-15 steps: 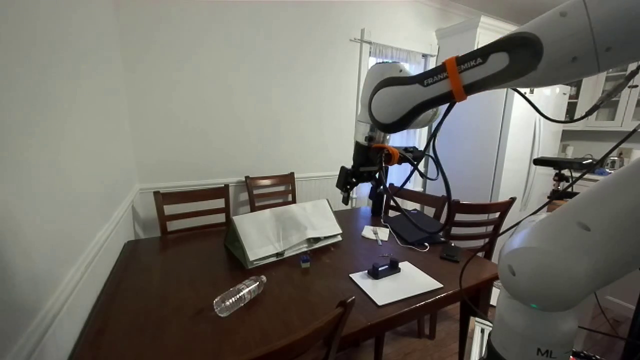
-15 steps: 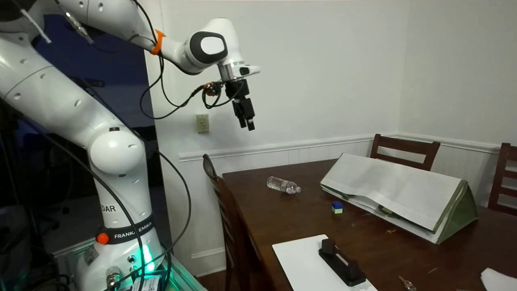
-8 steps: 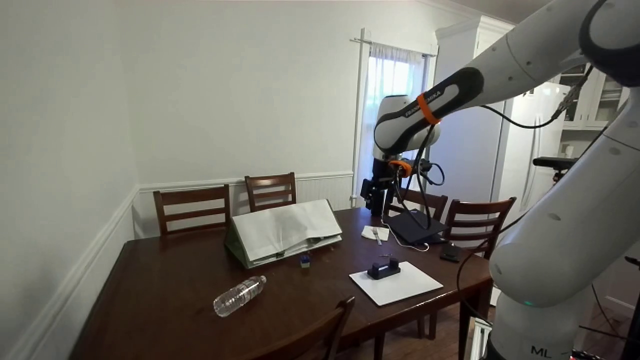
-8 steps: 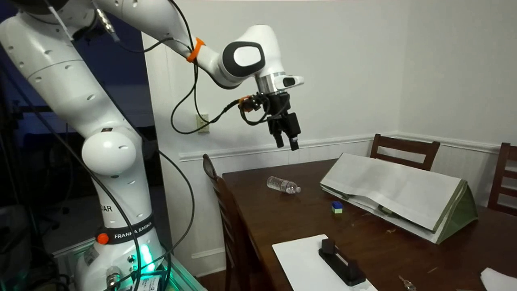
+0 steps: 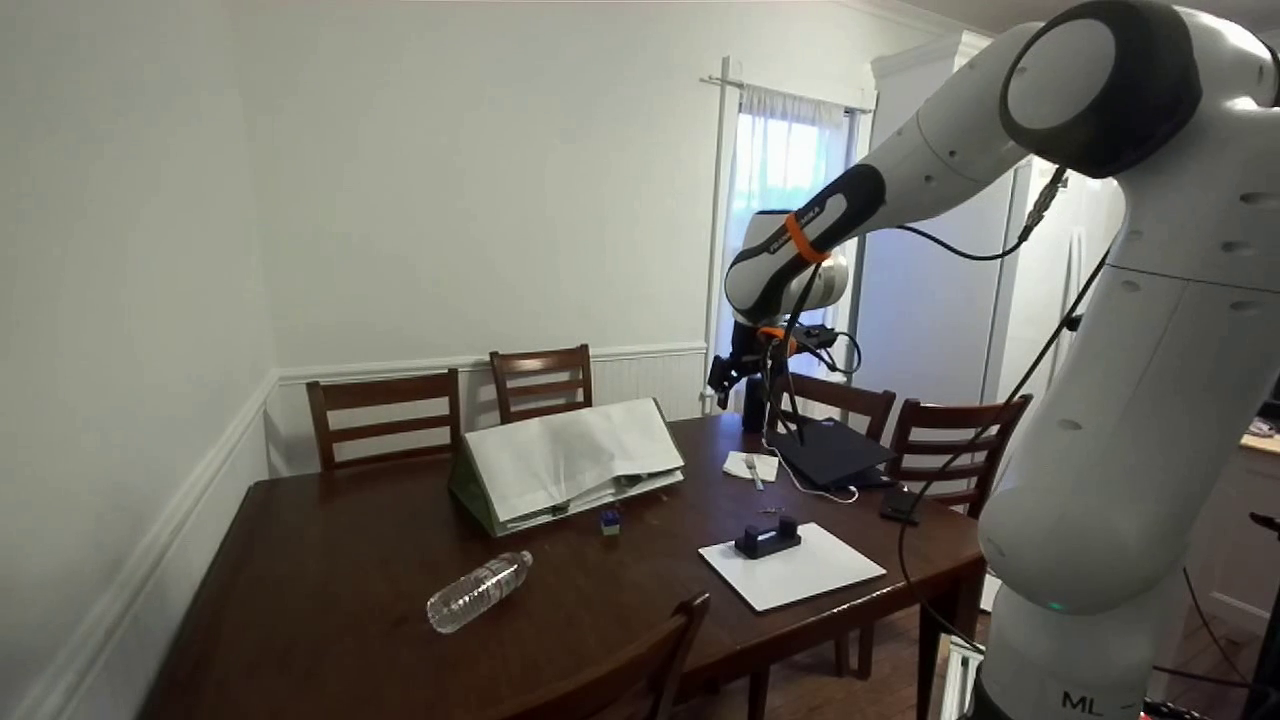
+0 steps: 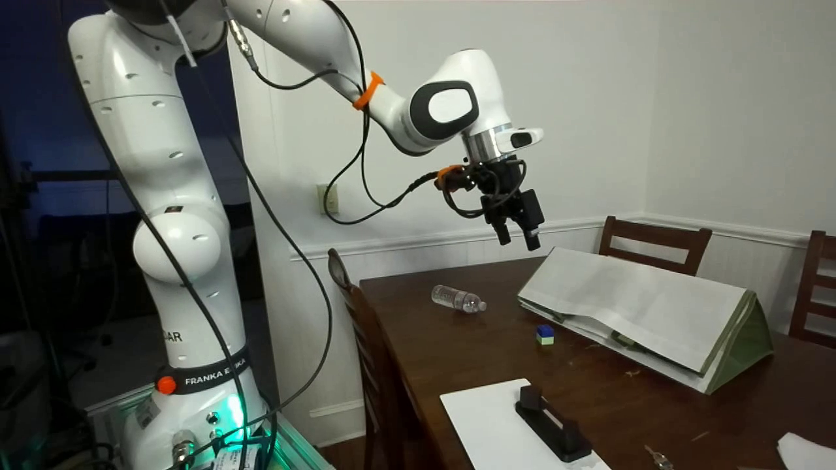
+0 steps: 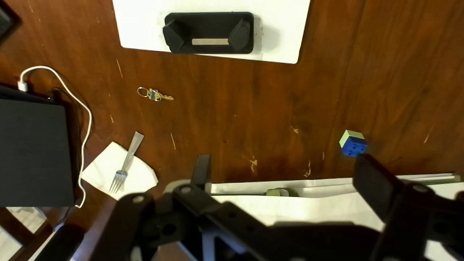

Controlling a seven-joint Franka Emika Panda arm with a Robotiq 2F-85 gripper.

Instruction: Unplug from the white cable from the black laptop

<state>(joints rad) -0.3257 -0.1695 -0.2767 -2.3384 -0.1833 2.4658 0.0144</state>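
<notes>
Roughly mid-frame in the wrist view, bare table (image 7: 235, 116) stretches between a white board (image 7: 139, 29) at the top and a tented easel pad (image 7: 319, 208) at the bottom, broken by a key on a ring (image 7: 154, 95) and a blue-and-green toy brick (image 7: 353, 144). The gripper (image 7: 284, 163) hangs above the table, spread wide. Room narrows toward the left, where a fork (image 7: 127, 163) lies on a napkin (image 7: 143, 177) just beside the white cable (image 7: 88, 123). At the left edge of the frame lies the black laptop (image 7: 32, 152), partly cut off; in an exterior view it sits right of centre, near the table's right edge, with chairs (image 5: 955, 414) close behind. It looks thin and matte; whether its lid is fully lowered I cannot tell. A white plug (image 7: 22, 86) meets its upper edge, and the cable loops down along its right side to the lower corner.
</notes>
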